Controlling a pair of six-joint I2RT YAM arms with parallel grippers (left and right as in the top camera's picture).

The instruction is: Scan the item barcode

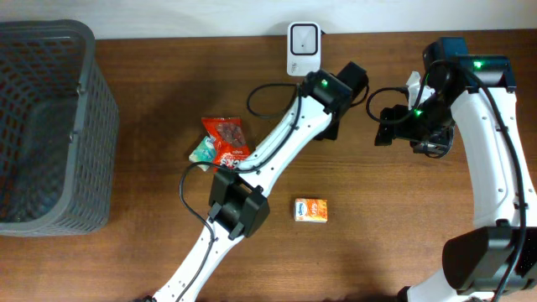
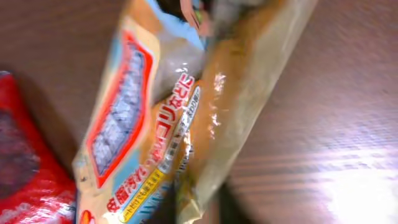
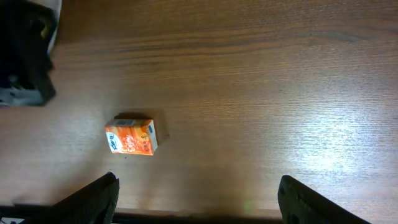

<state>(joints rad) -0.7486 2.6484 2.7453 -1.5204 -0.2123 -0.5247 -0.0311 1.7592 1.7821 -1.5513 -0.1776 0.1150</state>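
A tan packet of cleaning sheets with red and blue print fills the left wrist view, blurred and very close. In the overhead view it is hidden under my left arm. My left gripper [image 1: 237,205] hangs low over the table to the right of a red packet [image 1: 226,138]. Its fingers are nearly closed, holding the tan packet. The white scanner [image 1: 303,46] stands at the table's far edge. My right gripper [image 3: 198,202] is wide open and empty above bare wood, at the right [image 1: 384,126] of the table.
A small orange box [image 1: 310,210] lies alone in the middle, also in the right wrist view [image 3: 132,137]. A teal packet [image 1: 200,151] sits beside the red packet [image 2: 25,174]. A grey mesh basket [image 1: 50,126] occupies the left side.
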